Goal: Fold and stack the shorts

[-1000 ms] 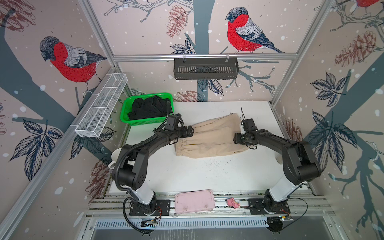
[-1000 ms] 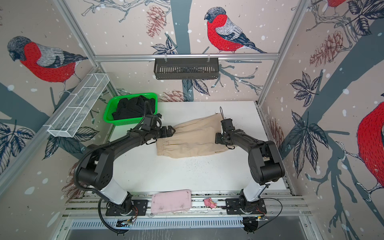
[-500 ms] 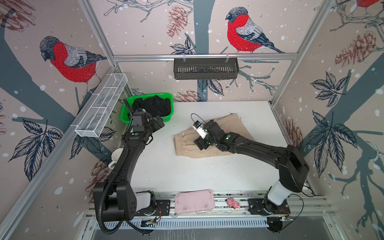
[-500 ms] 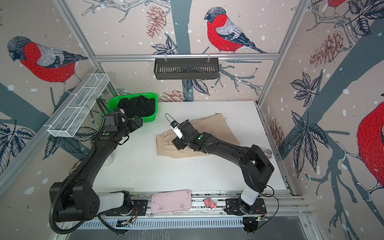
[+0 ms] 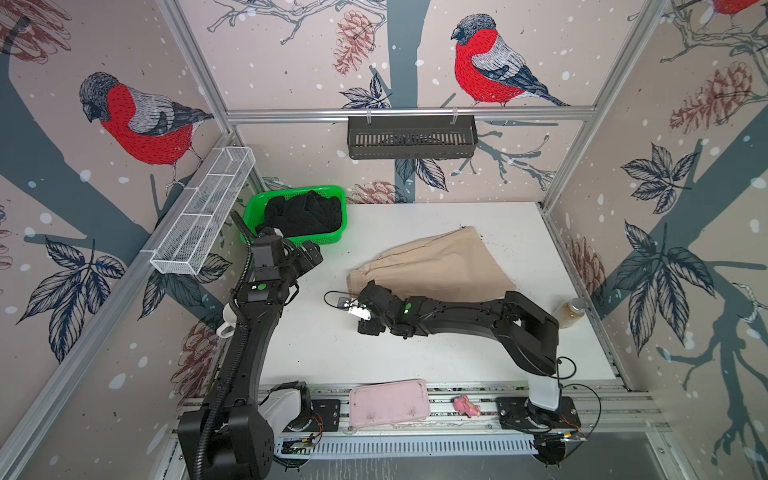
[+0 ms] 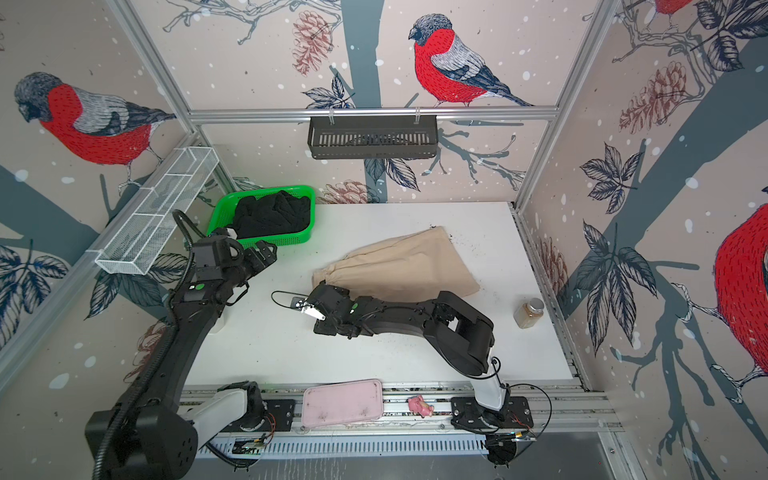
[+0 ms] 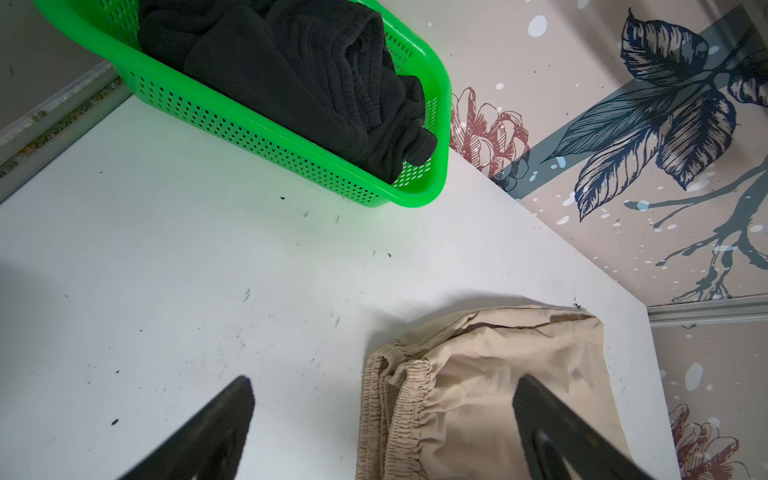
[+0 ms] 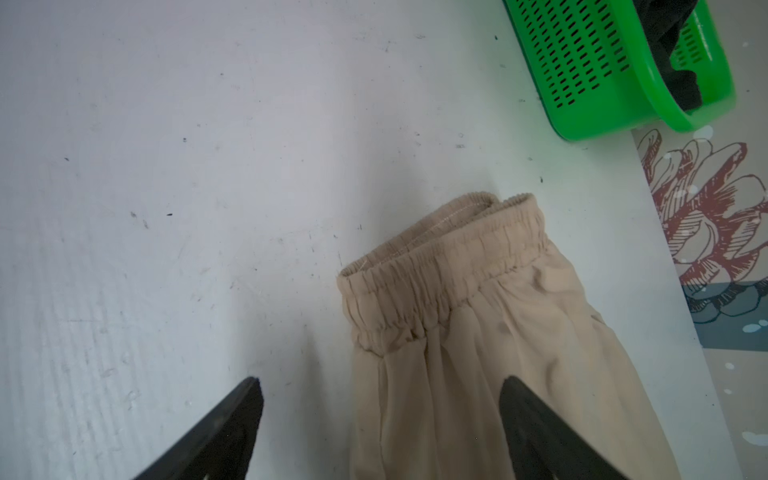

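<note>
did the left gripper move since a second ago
Yes. In both top views the left gripper has pulled back from the beige shorts toward the green basket in the back left corner, and it is open and empty.

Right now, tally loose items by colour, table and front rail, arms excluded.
Beige: 1, beige shorts
Black: 1, black shorts
Green: 1, basket
Pink: 2, pink pad, pink rag
Amber: 1, jar
White: 1, mug
Total: 7
</note>
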Controlling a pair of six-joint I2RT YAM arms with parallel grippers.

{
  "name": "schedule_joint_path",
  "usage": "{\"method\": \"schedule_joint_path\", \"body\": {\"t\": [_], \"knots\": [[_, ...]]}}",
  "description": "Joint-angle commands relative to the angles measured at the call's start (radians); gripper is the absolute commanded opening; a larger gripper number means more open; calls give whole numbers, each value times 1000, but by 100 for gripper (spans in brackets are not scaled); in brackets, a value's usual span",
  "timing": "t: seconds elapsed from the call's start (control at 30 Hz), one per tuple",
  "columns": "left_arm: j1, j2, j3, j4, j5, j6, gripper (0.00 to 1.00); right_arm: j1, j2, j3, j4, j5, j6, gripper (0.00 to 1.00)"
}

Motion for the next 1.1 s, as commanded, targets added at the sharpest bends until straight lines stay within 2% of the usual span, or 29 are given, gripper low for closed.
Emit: {"method": "schedule_joint_path", "body": {"t": [0.0, 0.33, 0.67, 0.87, 0.97, 1.07], "knots": [[13, 3, 9, -59, -21, 20, 98, 4, 33, 34, -4, 66, -83, 90], [29, 45, -12, -46, -5, 42, 97, 6, 93, 58, 18, 106, -147, 90], [32, 54, -24, -25, -37, 69, 97, 3, 141, 65, 37, 148, -131, 88], [32, 77, -37, -43, -34, 61, 97, -6, 154, 58, 50, 113, -103, 71], [32, 100, -42, -63, -27, 61, 97, -6, 152, 43, 74, 98, -97, 58], [32, 124, -58, -61, 6, 51, 97, -12, 150, 31, 96, 81, -84, 35]]}}
